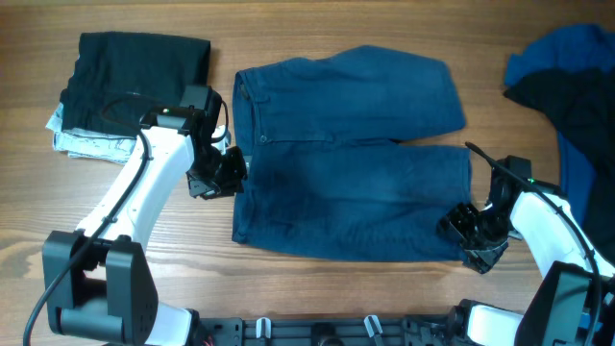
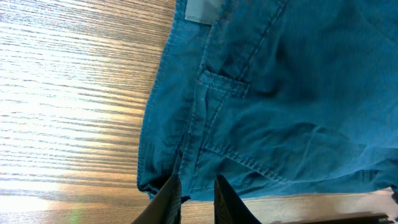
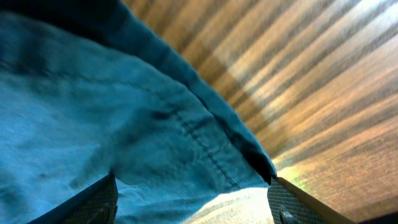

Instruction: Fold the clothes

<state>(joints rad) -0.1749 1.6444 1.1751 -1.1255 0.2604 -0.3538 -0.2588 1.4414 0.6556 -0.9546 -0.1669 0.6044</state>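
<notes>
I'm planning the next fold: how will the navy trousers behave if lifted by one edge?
The navy trousers will probably droop and sag, since they lie flat with soft wrinkles. Likely fairly heavy for cloth, given the thick denim-like seams. They'd probably drag rather than slide freely on the wooden table.

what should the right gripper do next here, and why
Probably close the right gripper on the hem of the trousers. Its jaws stand wide apart with the hem lying loose between them, so it seems to hold nothing, and the trousers lie flat.
</notes>
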